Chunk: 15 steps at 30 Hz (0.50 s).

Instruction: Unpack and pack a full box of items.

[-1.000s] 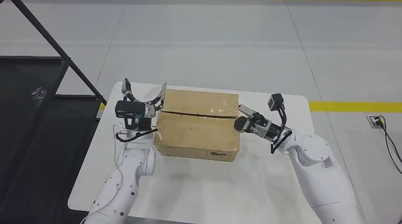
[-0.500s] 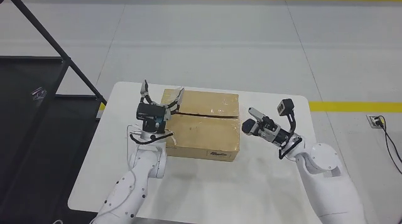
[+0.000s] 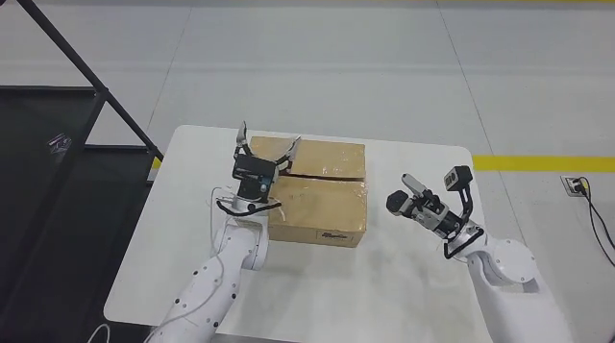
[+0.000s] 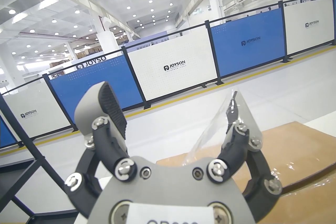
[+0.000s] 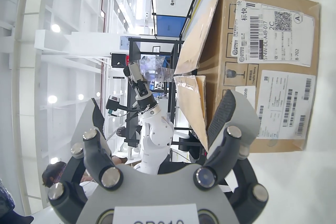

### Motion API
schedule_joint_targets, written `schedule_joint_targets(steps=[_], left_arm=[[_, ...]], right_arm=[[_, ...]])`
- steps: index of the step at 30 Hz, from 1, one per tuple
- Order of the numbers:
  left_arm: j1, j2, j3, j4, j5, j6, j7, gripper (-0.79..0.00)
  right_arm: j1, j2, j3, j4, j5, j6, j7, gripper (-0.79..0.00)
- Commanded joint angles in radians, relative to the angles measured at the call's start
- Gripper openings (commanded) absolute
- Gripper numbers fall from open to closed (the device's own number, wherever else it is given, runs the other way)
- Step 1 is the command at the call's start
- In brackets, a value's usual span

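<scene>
Left gripper [image 3: 268, 139]: fingers spread wide, nothing clamped between them. A strip of clear film [image 4: 215, 130] clings to one fingertip and trails down to the box top. The gripper sits above the cardboard box [image 3: 317, 204], over its far left corner. Right gripper [image 3: 393, 202]: fingers apart, empty, near the box's right end but clear of it, facing the side with the shipping labels [image 5: 273, 33]. The box rests on the white table [image 3: 404, 276], top flaps down, centre seam slightly gapped.

The box [image 3: 322, 201] hides its contents, and the left arm [image 3: 237, 245] covers its near left corner
</scene>
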<state>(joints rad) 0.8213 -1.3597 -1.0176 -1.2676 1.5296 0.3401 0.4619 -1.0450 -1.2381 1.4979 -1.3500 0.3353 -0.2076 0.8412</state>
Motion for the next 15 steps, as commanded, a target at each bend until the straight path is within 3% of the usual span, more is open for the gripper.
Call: schedule_joint_targets(steps=[1, 8, 12, 15], left_arm=[[-0.006, -0.006, 0.009, 0.011, 0.005, 0.0, -0.001, 0.0], [-0.026, -0.026, 0.04, 0.037, 0.027, -0.009, -0.006, 0.0], [-0.036, -0.031, 0.061, 0.053, 0.056, -0.074, -0.021, 0.0], [-0.036, -0.031, 0.061, 0.053, 0.056, -0.074, -0.021, 0.0]], right_arm=[[-0.012, 0.003, 0.008, 0.0, 0.008, -0.004, 0.0, 0.0], [-0.028, 0.01, 0.021, 0.015, 0.029, -0.019, 0.008, 0.0], [-0.022, 0.012, 0.016, 0.032, 0.041, -0.019, 0.017, 0.0], [0.0, 0.014, 0.006, 0.058, 0.044, -0.008, 0.039, 0.0]])
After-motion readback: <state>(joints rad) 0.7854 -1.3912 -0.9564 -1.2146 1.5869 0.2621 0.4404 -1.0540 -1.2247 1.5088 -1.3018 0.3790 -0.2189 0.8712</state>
